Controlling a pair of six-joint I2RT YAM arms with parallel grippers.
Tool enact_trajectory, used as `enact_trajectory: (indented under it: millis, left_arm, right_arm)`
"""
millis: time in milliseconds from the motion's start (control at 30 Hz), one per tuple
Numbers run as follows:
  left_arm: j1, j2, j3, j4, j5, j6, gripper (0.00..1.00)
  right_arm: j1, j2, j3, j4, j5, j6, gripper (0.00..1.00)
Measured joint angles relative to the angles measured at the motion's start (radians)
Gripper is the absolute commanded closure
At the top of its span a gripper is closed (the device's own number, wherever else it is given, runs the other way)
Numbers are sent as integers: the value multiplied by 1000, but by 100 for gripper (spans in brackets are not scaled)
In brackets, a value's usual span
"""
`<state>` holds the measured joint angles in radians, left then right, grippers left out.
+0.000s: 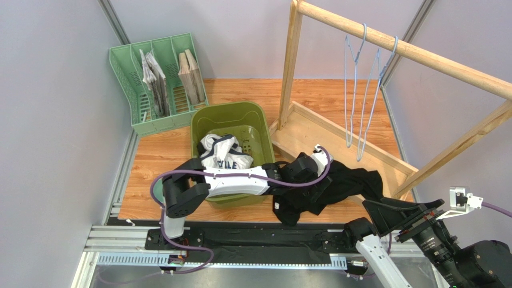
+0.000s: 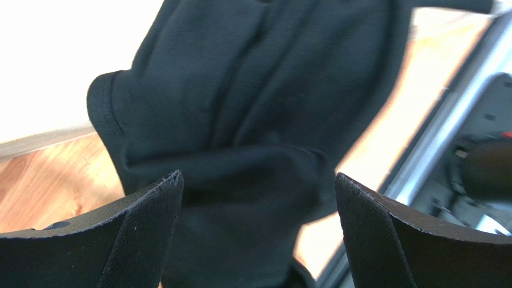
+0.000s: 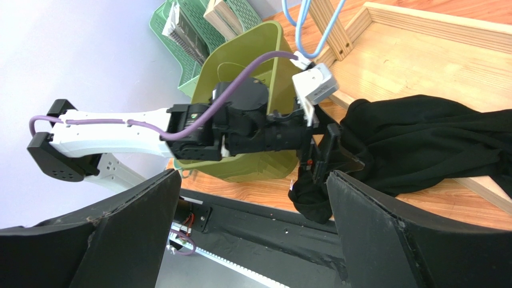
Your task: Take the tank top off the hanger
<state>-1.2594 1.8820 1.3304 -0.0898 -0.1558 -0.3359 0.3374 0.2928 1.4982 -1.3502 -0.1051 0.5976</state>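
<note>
**Black tank top off the hanger, crumpled on the worktop**

In the top view the black tank top lies bunched at the near right of the wooden worktop. Its long axis runs from about 8 o'clock to 2 o'clock. The far end is draped over the base board of the wooden clothes rack. Which end holds the straps cannot be told.

The left arm reaches over the olive-green bin toward 3 o'clock. The left hand is spread wide at the cloth's near-left part, with dark fabric showing between its fingers.

The right hand is also parted wide and grips nothing. It sits at the garment's 4 o'clock side, pointing toward 10 o'clock.

Two pale blue wire hangers hang from the rack's rail, at 12 o'clock from the tank top.
</note>
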Motion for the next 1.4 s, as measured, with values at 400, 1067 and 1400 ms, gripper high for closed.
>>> enact_trajectory:
  millis: [400,1067,1400]
  left_arm:
    - [32,267,225,-99,19,5,1]
    - [53,284,203,-92,215,-72,100]
    - [55,14,24,-63,319,-99,100]
  right_arm:
    - [0,-1,-18,0,0,0,0]
    - [0,-3,-43,1,-1,0,1]
    - [0,-19,-43,1,0,0,1]
